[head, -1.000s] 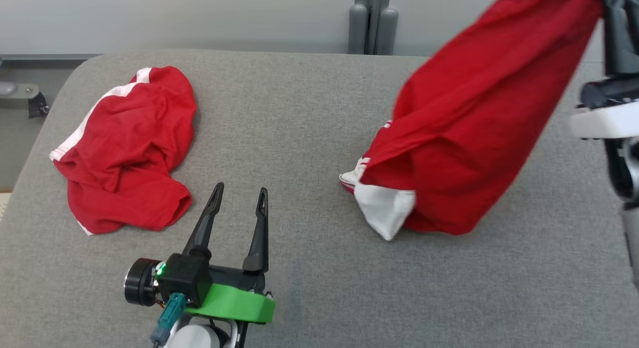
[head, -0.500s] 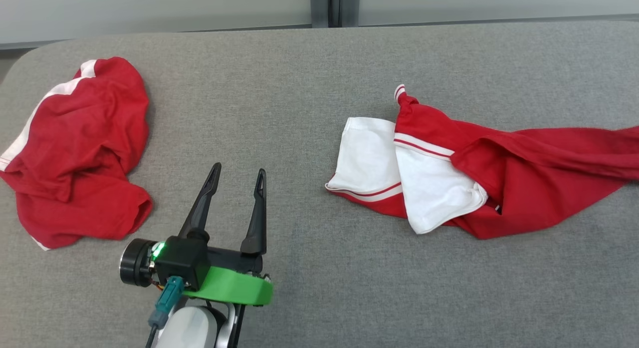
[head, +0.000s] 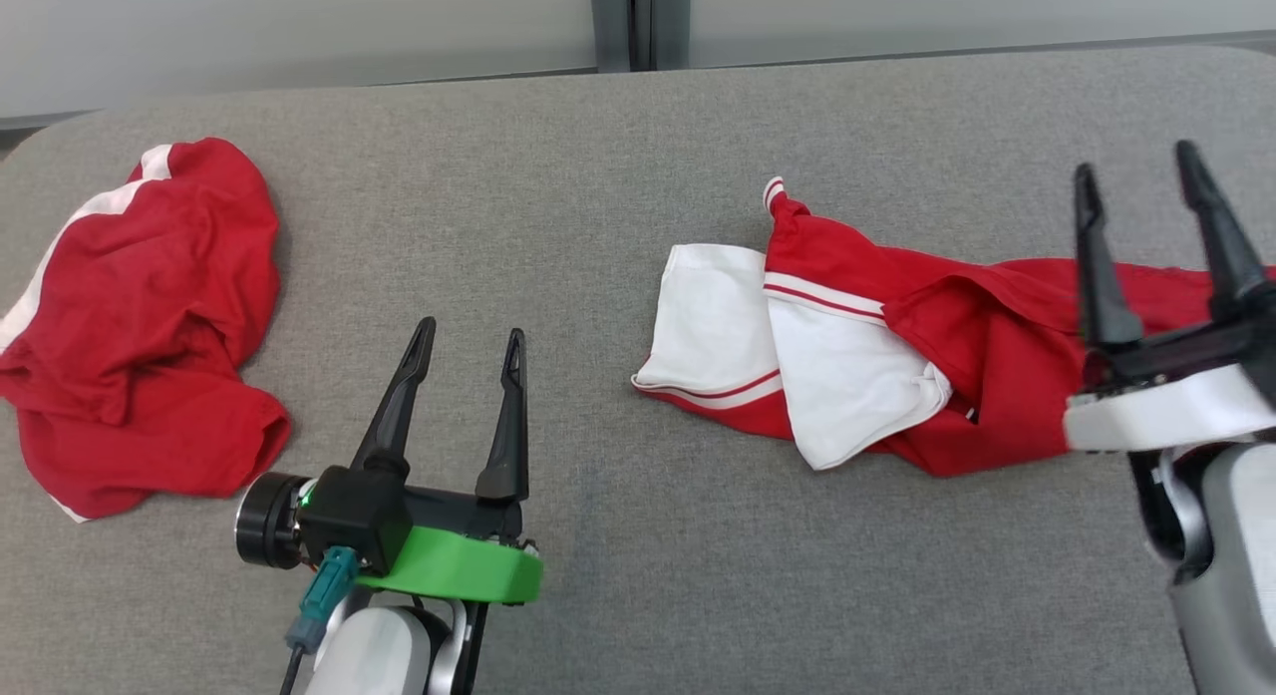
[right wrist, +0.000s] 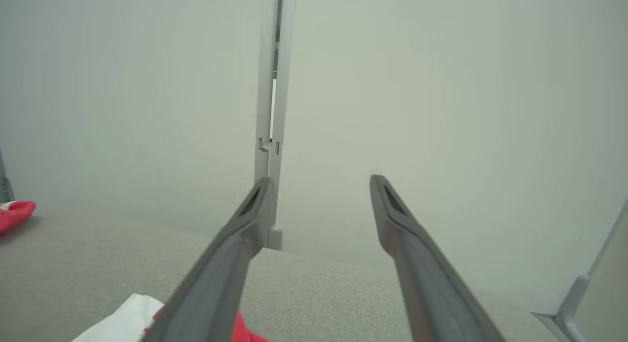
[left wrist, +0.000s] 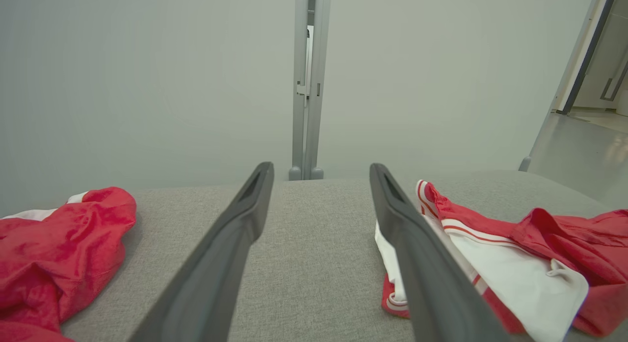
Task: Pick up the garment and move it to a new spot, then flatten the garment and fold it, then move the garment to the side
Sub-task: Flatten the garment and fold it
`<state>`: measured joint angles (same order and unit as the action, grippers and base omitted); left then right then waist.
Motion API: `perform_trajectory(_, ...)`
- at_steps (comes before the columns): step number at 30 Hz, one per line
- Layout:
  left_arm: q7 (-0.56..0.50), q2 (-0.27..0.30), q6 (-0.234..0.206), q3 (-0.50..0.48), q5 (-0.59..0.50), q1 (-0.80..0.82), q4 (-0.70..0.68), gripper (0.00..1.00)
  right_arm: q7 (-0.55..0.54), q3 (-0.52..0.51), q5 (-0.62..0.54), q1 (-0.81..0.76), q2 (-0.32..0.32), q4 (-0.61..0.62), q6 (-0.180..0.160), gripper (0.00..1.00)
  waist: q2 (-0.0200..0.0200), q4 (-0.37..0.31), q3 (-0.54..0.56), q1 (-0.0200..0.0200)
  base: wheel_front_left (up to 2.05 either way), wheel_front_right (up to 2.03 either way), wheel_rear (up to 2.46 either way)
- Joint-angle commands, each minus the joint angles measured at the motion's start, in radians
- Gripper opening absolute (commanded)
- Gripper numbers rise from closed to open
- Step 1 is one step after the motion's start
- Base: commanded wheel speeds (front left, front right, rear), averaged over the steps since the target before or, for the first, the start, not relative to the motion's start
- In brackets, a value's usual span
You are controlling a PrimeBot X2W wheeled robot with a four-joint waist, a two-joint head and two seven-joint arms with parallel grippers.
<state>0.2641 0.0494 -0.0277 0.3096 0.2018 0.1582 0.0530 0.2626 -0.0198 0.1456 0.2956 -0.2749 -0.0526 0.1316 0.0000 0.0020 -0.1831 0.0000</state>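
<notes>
Two garments on the grey table (head: 598, 226), and two grippers over it, so let's count them off. The garment (head: 947, 356) in play lies stretched out on the right half of the table, red with two white panels showing toward its left end, each edged with red-and-white striping, and a small striped tip poking up at the far side. Its red body runs on rightward in long folds to the edge of the head view. It lies loose on the cloth, rumpled and not flat. The right gripper (head: 1134, 161) stands at that right end, its two dark fingers pointing up the head view and spread wide apart, released, closed on nothing; the fingers cross in front of the red fabric from this angle. Its own wrist view shows the right gripper (right wrist: 320, 179) with both fingers parted against the pale wall, a corner of the garment (right wrist: 122, 317) just below the left-hand finger. Over at the lower left, the left gripper (head: 471, 329) hovers above bare table, jaws also parted, holding nothing, between the two pieces of clothing and touching neither. From its wrist camera the left gripper (left wrist: 320, 166) frames the garment (left wrist: 515, 263) on one side and the second garment (left wrist: 59, 253) on the other. That second garment (head: 140, 326) sits in a crumpled red heap with a white stripe along its far edge, at the table's far left, well apart from the first. Two grey posts rise behind the table's far edge.
</notes>
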Motion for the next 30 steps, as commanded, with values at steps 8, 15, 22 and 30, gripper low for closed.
perform_trajectory(8, 0.001, 0.002, -0.007, 0.003, 0.011, -0.015, -0.003, 1.00, 0.003, 0.218, 0.018, -0.110, -0.026, 0.101, -0.002, 1.00, 0.0000, 0.035, 0.026, 0.0000, 0.00, 0.00, 0.00)
perform_trajectory(15, 0.001, 0.002, -0.008, -0.001, 0.025, -0.036, -0.004, 1.00, 0.003, 0.261, -0.012, -0.167, 0.008, 0.063, -0.002, 1.00, 0.0000, 0.052, 0.034, 0.0000, 0.00, 0.00, 0.00)
perform_trajectory(22, 0.001, 0.002, -0.002, -0.002, 0.022, -0.043, 0.000, 1.00, 0.003, 0.284, -0.031, -0.156, 0.003, 0.011, -0.002, 1.00, 0.0000, 0.063, 0.034, 0.0000, 0.00, 0.00, 0.00)
perform_trajectory(30, 0.001, 0.002, -0.012, 0.014, 0.038, -0.037, 0.003, 1.00, 0.003, 0.330, -0.029, -0.158, -0.024, -0.175, -0.002, 1.00, 0.0000, 0.094, 0.019, 0.0000, 0.00, 0.00, 0.00)
